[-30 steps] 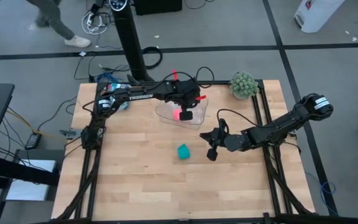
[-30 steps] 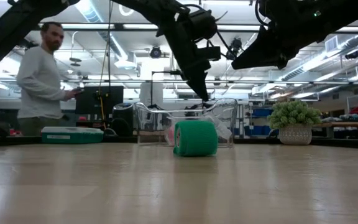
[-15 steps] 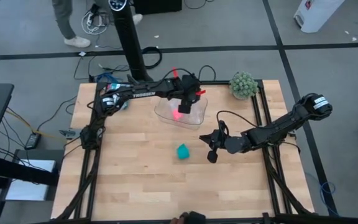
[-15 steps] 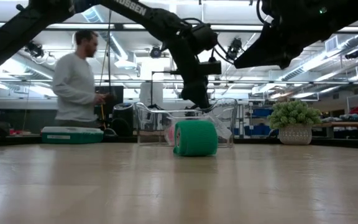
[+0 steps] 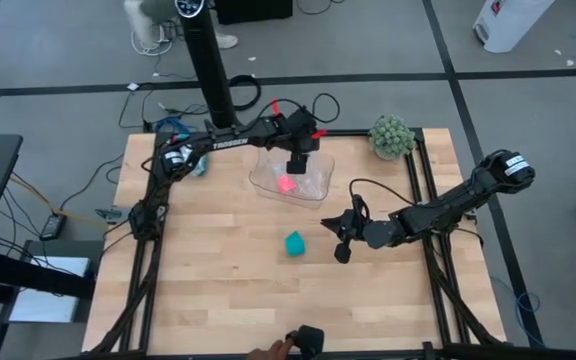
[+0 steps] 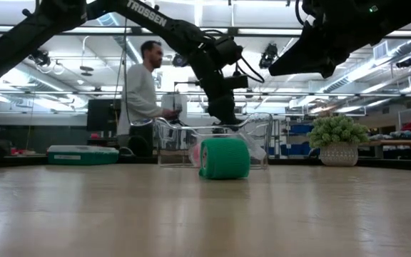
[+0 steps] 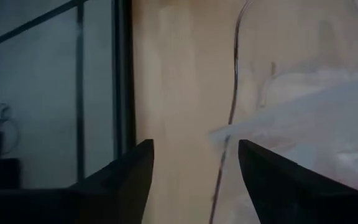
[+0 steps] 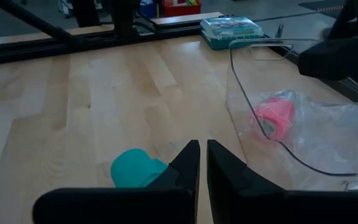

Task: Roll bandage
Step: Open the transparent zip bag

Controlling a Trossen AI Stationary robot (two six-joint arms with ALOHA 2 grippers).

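Desk [image 5: 218, 270]: light wooden top in a dark frame, carrying everything listed.

Bandage [image 5: 294, 243]: teal, sitting as a compact roll on its side near the middle of the desk, touched by neither arm; also showing in the low view [image 6: 224, 158].

Clear container [image 5: 313, 185]: standing toward the far edge, behind the roll, holding a pink roll [image 5: 288, 184] and crumpled clear plastic.

Left gripper [image 5: 297, 163]: hanging over the container, fingers [image 7: 120, 180] spreading apart, holding nothing.

Right gripper [image 5: 339, 243]: hovering just beside the bandage, fingers [image 8: 188, 163] pressing together, empty.

Potted plant [image 5: 391, 134]: sitting at the far right corner.

Person [image 6: 143, 96]: standing beyond the desk.
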